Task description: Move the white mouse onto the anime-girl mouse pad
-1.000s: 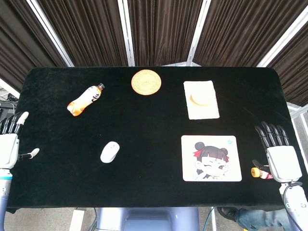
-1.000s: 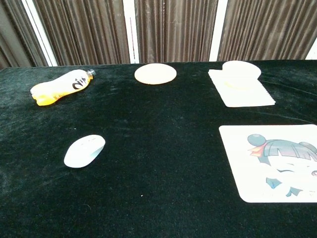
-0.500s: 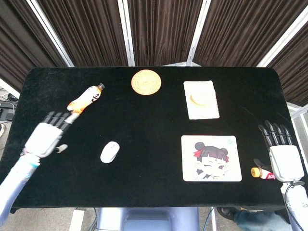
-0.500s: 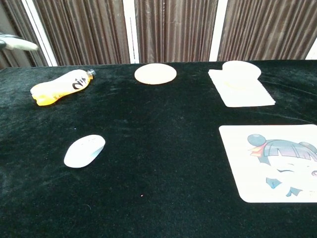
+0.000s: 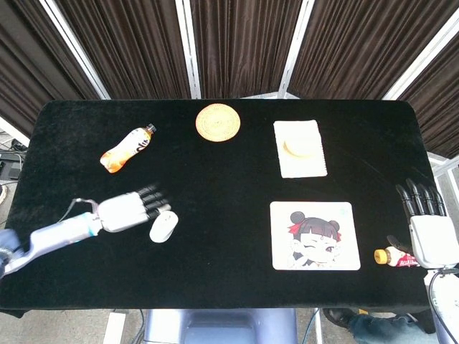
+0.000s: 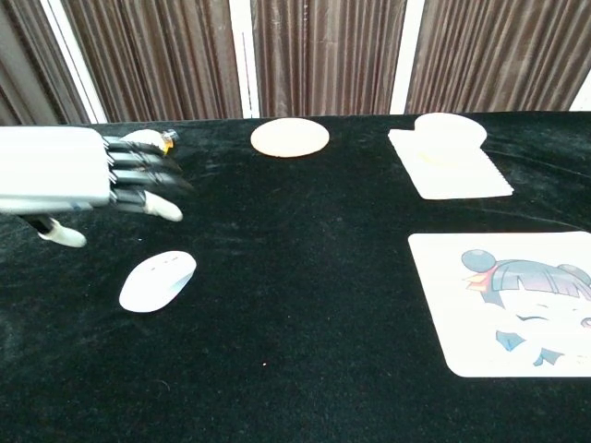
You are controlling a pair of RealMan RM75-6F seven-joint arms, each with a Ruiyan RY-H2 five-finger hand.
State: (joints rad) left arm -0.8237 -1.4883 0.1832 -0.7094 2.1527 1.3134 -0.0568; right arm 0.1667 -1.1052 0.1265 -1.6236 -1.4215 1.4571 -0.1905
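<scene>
Fingers spread and holding nothing, the left hand [image 5: 128, 212] hovers just left of the white mouse [image 5: 163, 226], its fingertips [image 5: 159, 202] reaching toward the mouse's far end; in the chest view the hand [image 6: 65, 171] hangs above the cloth with the mouse [image 6: 158, 281] clear beneath it. Bare black cloth runs from the mouse rightward to the anime-girl mouse pad [image 5: 315, 236], which lies flat near the table's [image 5: 215, 179] front right, its near edge close to the table's front edge. Near the right edge, the right hand [image 5: 429, 229] hovers over the table, fingers extended and apart, empty, a small bottle [image 5: 396, 256] beside it. Farther back lie an orange drink bottle [image 5: 128, 149] on its side, a round woven coaster [image 5: 217, 122] near the rear edge, and a white cloth [image 5: 300, 148] bearing a pale round object [image 5: 297, 146].
</scene>
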